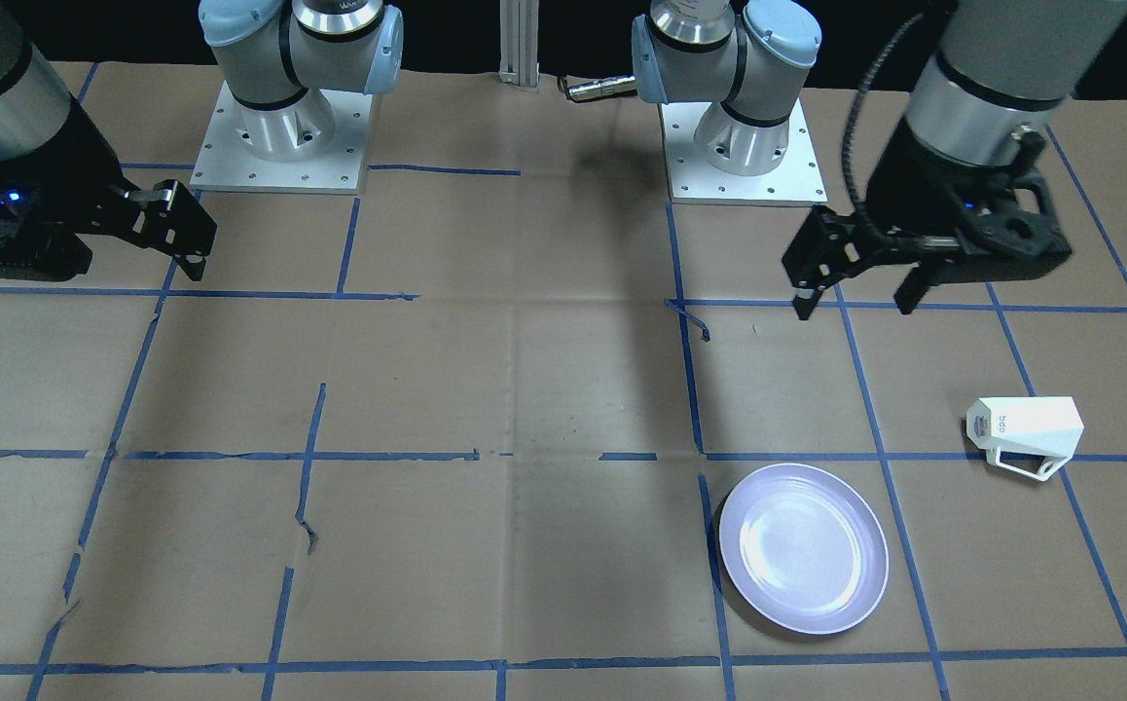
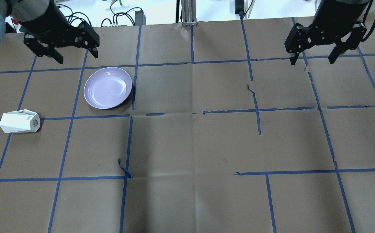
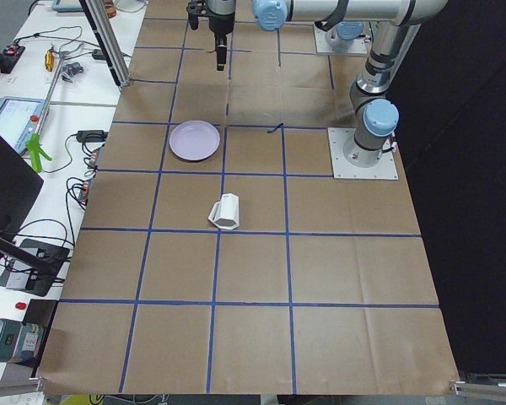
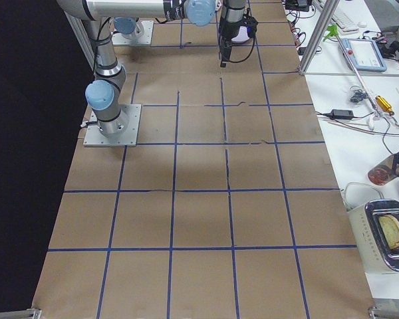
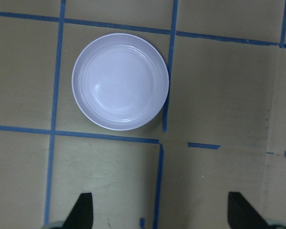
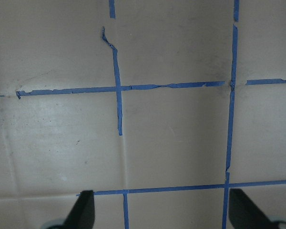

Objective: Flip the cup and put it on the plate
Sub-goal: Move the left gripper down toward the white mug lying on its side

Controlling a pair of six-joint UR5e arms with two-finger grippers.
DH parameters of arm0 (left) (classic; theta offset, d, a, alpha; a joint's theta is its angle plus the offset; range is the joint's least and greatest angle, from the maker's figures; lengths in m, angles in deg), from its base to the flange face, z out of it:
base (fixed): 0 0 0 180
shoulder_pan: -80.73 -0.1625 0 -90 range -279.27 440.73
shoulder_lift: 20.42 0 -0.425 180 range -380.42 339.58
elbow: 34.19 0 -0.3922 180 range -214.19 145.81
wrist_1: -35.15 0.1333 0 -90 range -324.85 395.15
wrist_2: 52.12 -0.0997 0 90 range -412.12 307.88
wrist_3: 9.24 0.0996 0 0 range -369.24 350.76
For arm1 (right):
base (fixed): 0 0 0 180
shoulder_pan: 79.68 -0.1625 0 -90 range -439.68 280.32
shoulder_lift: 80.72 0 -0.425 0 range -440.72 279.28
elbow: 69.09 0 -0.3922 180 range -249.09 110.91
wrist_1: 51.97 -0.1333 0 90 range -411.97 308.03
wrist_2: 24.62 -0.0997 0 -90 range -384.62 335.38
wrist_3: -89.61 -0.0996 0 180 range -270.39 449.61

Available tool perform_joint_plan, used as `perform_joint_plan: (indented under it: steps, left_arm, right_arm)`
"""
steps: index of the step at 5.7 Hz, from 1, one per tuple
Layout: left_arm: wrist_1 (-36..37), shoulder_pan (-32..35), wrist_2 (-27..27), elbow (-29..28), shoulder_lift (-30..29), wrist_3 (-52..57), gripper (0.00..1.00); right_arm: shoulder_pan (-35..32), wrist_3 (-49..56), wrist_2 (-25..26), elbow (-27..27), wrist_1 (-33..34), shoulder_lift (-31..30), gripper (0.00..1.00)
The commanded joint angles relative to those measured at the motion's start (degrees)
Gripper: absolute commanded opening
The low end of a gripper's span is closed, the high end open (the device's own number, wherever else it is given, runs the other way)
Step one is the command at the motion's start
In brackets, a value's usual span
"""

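Observation:
The white faceted cup (image 1: 1026,433) lies on its side on the table, printed base toward the plate side, handle against the paper; it also shows in the overhead view (image 2: 19,122). The lavender plate (image 1: 804,548) (image 2: 107,87) sits empty, a grid square away from the cup, and fills the upper left wrist view (image 5: 120,81). My left gripper (image 2: 76,58) is open and empty, hanging above the table just beyond the plate, clear of both. My right gripper (image 2: 312,61) is open and empty, high over the far right of the table.
Brown paper with a blue tape grid covers the table (image 2: 194,145). A loose curl of tape (image 2: 124,170) sticks up near the middle left. The two arm bases (image 1: 281,136) (image 1: 744,146) stand at the robot's edge. Benches with gear (image 3: 34,143) flank the table's far side.

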Motion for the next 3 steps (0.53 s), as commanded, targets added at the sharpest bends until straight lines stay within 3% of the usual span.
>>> perform_joint_plan:
  steps: [1,3]
  left_arm:
    - [0.0,-15.8,0.7,-1.1,-3.2,21.7,1.00]
    - [0.0,-31.9,0.1,-8.6,-11.2,47.7,1.00]
  right_arm:
    - [0.0,0.0,0.0,0.0,0.0,0.0,1.00]
    - [0.0,0.0,0.0,0.0,0.0,0.0,1.00]
